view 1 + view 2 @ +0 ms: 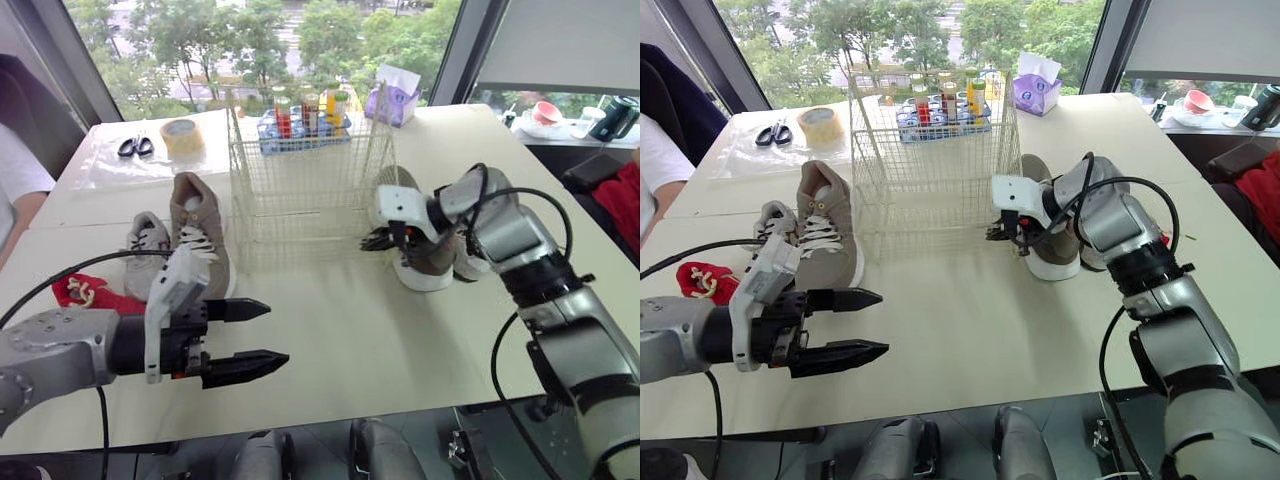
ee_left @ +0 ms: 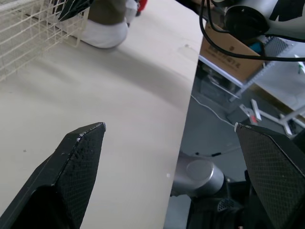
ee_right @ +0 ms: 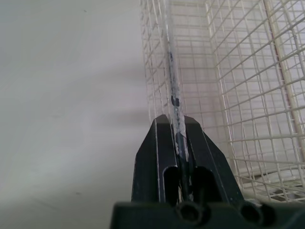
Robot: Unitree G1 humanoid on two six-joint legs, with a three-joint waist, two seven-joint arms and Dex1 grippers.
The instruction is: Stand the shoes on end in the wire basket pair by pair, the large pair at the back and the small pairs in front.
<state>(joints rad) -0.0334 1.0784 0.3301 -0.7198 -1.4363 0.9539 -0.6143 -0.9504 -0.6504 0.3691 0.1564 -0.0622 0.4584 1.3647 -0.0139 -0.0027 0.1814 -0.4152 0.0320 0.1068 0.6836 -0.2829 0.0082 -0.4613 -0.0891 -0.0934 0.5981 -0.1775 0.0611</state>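
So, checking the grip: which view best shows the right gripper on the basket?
The right wrist view: the right gripper is shut on a wire of the basket. Both eye views show it at the basket's near right corner, the pinch unclear. The left wrist view catches it from afar.

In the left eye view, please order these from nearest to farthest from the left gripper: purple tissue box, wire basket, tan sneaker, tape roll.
1. tan sneaker, left side, just ahead of the left gripper.
2. wire basket, table's middle.
3. tape roll, back left.
4. purple tissue box, back right.
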